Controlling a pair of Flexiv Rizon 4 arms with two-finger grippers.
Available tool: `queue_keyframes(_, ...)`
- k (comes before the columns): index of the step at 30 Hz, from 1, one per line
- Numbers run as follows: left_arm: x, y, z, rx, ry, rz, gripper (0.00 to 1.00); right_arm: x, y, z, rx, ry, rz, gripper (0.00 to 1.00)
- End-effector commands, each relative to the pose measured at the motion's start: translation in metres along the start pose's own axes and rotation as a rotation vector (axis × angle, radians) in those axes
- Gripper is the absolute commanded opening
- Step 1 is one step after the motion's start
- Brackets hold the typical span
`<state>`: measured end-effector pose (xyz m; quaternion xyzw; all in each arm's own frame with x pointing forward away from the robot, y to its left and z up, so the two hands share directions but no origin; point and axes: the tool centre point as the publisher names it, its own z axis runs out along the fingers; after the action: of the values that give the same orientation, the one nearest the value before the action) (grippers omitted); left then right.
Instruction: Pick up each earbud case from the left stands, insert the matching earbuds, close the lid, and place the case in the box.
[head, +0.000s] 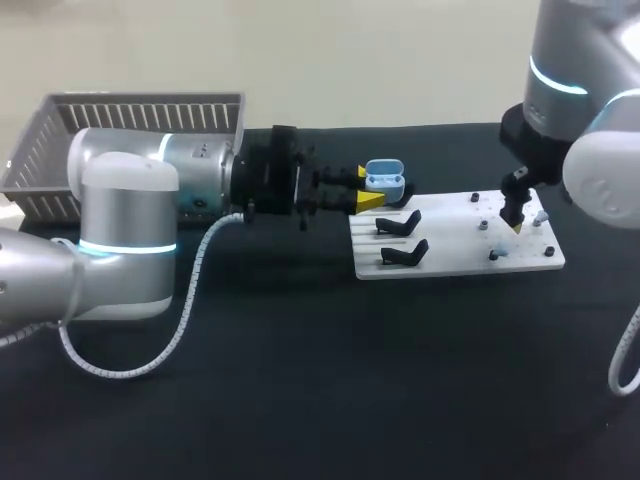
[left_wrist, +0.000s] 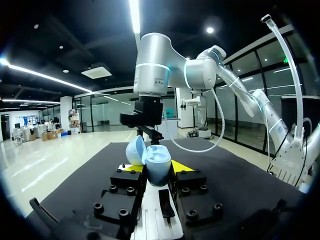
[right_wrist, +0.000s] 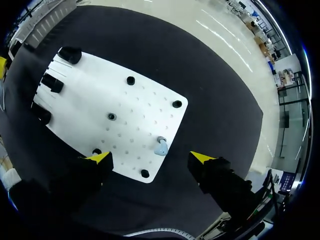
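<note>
Right gripper (head: 515, 222) hangs toward 3 o'clock over the black table (head: 300, 380), above the white board (head: 455, 255). Its fingers are spread wide and hold nothing. A pale blue earbud (right_wrist: 160, 147) sits on the board under the gap. Black stands (head: 405, 253) line the board's 9 o'clock end. Farther back, at its 11 o'clock corner, the left gripper (head: 366, 187) clamps a light blue earbud case (head: 385, 180) from both sides, lid open. Farthest, at 10 o'clock, stands a grey basket (head: 130, 110).

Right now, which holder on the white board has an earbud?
The one just ahead of the right end effector holds a light blue earbud, and so does one nearer the board's front edge; the other holders are bare.
</note>
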<state>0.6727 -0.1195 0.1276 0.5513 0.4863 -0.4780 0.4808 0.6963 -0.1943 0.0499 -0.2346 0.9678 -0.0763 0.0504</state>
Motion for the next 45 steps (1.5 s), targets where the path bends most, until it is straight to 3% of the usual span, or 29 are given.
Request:
queue_keyframes(1,0.001,-0.002,0.000,-0.007,-0.002,0.003,0.00,-0.002,0.001,0.001,-0.001,0.003,0.007,1.00)
queue_keyframes(2,0.001,-0.002,0.000,-0.007,-0.002,0.003,0.00,-0.002,0.001,0.001,-0.001,0.002,0.009,0.85)
queue_keyframes(3,0.001,-0.002,0.000,-0.007,-0.002,0.003,0.00,-0.002,0.001,0.002,-0.002,0.002,0.010,0.79)
queue_keyframes(6,0.001,-0.002,0.000,-0.007,-0.002,0.003,0.00,-0.001,0.001,0.003,0.001,0.000,0.013,0.87)
queue_keyframes(8,0.001,-0.002,0.000,-0.007,-0.002,0.003,0.00,0.000,0.000,0.004,0.001,-0.001,0.017,0.84)
queue_keyframes(11,0.001,-0.002,0.000,-0.007,-0.002,0.003,0.00,0.000,0.000,0.005,0.001,-0.001,0.019,0.67)
queue_keyframes(13,0.001,-0.002,0.000,-0.007,-0.002,0.003,0.00,0.000,0.000,0.006,0.004,0.001,0.016,0.66)
queue_keyframes(17,0.001,-0.002,0.000,-0.007,-0.002,0.003,0.00,0.001,0.000,0.010,0.004,0.012,0.015,0.49)
queue_keyframes(19,0.001,-0.002,0.000,-0.007,-0.002,0.003,0.00,0.001,0.000,0.013,0.004,0.016,0.016,0.54)
queue_keyframes(21,0.001,-0.002,0.000,-0.007,-0.002,0.003,0.00,0.000,0.000,0.014,0.004,0.019,0.018,0.49)
queue_keyframes(38,0.001,-0.002,0.000,-0.007,-0.002,0.003,0.00,-0.001,-0.005,0.020,0.005,0.005,0.043,0.38)
queue_keyframes(45,0.001,-0.002,0.000,-0.007,-0.002,0.003,0.00,-0.002,-0.010,0.023,0.000,0.007,0.057,0.38)
